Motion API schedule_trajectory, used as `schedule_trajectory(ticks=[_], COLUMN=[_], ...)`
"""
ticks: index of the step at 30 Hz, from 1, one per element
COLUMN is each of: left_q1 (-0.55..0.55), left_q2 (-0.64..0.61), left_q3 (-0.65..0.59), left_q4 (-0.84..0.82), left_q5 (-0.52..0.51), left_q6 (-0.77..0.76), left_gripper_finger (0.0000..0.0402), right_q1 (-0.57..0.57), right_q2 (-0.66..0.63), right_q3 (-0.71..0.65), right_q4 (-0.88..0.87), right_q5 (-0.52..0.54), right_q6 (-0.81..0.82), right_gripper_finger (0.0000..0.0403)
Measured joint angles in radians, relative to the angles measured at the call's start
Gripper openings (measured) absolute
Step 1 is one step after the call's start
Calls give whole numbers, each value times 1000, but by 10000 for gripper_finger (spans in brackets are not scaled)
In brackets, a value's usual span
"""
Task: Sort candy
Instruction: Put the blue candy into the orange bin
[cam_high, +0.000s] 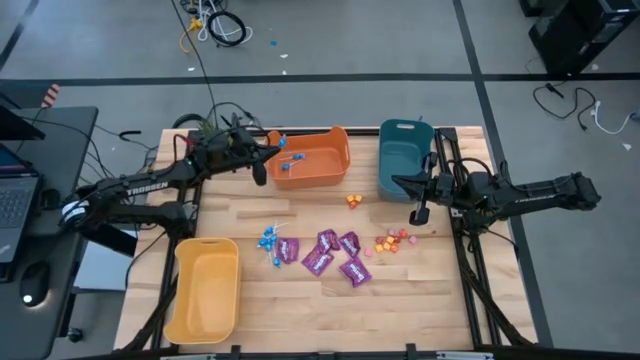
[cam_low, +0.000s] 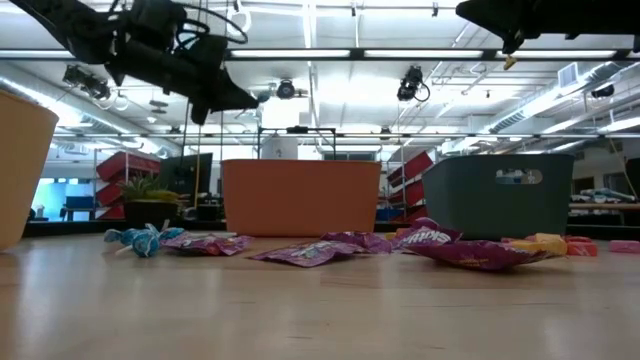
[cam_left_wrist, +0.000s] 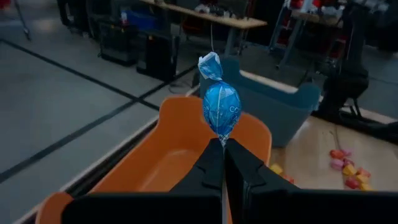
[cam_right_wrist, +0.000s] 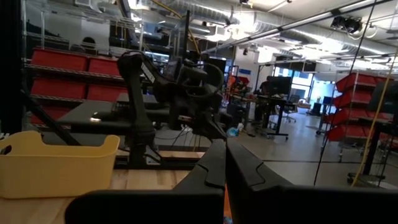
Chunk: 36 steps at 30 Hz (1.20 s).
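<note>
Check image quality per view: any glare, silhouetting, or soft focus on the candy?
Low view: ceiling strip lights backlight the scene, arms read as silhouettes, purple packets catch shiny highlights. Left wrist view: blue lollipop in the left pincer is sharp, room behind soft. Right wrist view: right pincer is dark against bright windows. High view: even light, soft shadows.

bare wood on my near side of the table (cam_high: 300, 310), open for passing. mid-table blocked by purple packets (cam_high: 330, 255), blue lollipops (cam_high: 270, 240) and small orange pieces (cam_high: 392, 241). far edge walled by orange bin (cam_high: 312, 172) and teal bin (cam_high: 402, 165). yellow bin (cam_high: 205, 290) fills the left near corner.
</note>
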Motion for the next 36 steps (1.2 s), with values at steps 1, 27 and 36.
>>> schedule_trajectory(ticks=[1,27,36], left_q1=[11,69,80], left_q2=[14,254,319], left_q3=[0,170,171], left_q4=[1,-67,-87], left_q5=[16,57,55], left_q6=[4,126,122], left_gripper_finger=[0,0,0], right_q1=[-4,-73,-76], right_q2=[0,0,0], right_q3=[0,0,0], right_q4=[0,-1,-10], right_q5=[0,0,0], right_q6=[0,10,10], right_gripper_finger=[0,0,0])
